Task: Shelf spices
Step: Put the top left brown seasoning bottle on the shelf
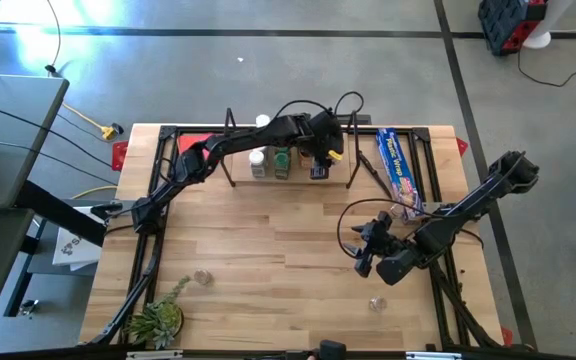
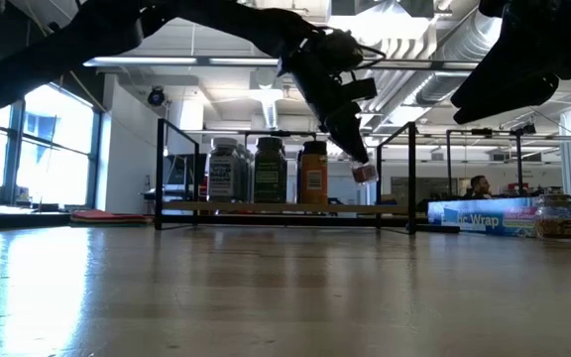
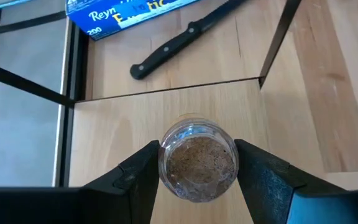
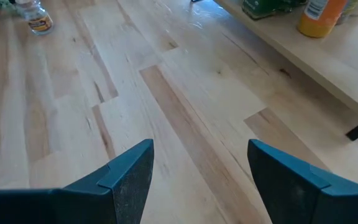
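Now, from above, the left end effector (image 1: 325, 152) hangs over the shelf (image 1: 288, 178). Low view: three spices (image 2: 270, 171) stand on its board. Left wrist: fingers (image 3: 143, 174) bracket a brown-filled jar (image 3: 197, 163). Right end effector (image 4: 197, 174) gapes, empty, above the table (image 4: 73, 112).

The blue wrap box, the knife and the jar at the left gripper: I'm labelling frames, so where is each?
Blue wrap box (image 1: 400, 160): high view, middle of its top face.
Knife (image 3: 166, 53): left wrist view, on its black handle.
Jar (image 3: 197, 163): left wrist view, on its brown contents.
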